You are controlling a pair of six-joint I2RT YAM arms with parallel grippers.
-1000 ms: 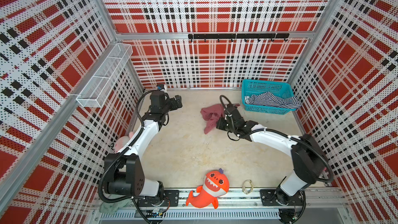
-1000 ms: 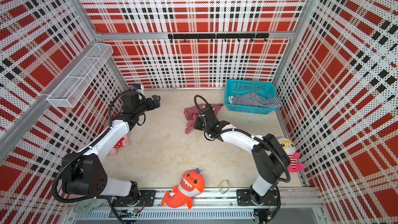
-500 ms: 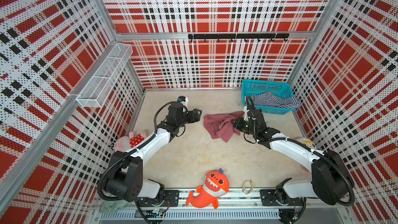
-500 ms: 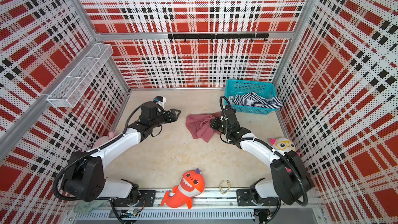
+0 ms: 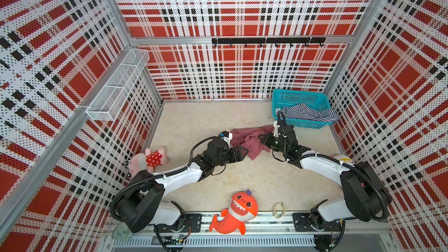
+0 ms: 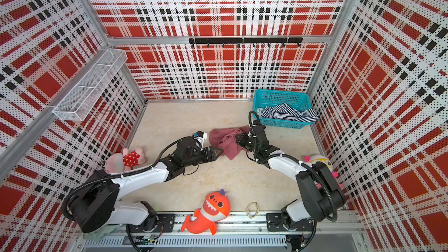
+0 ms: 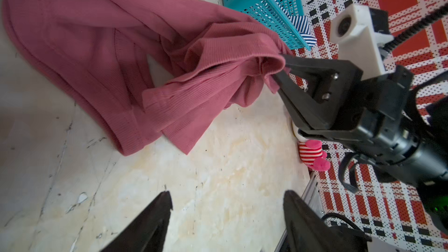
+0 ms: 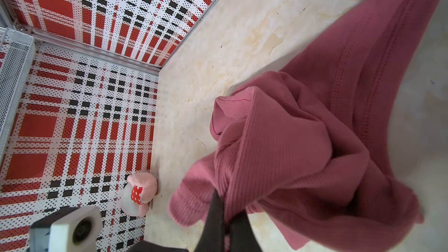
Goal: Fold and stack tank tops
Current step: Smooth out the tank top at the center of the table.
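In both top views the rose-maroon tank top (image 5: 244,139) lies crumpled mid-worktop (image 5: 242,183), between the 2 arms. The right tool (image 5: 262,138) is at its edge nearest the teal basket (image 5: 299,94), and the left tool (image 5: 244,152) is just beside its other side. The striped tank top (image 5: 308,113) drapes over the basket's rim in the back corner. A pink plush (image 5: 151,160) by the left wall and an orange shark plush (image 5: 236,210) at the front rail lie well apart from the cloth, with bare marbled worktop between.

In the left wrist view the left tool (image 7: 228,197) stands spread over bare worktop, holding nothing. The ribbed cloth rises into the right tool's pinched tip, with the latticed basket behind.

In the right wrist view the right tool (image 8: 226,214) is clamped on a bunched fold of ribbed knit, and the stitched hem trails onto the worktop.
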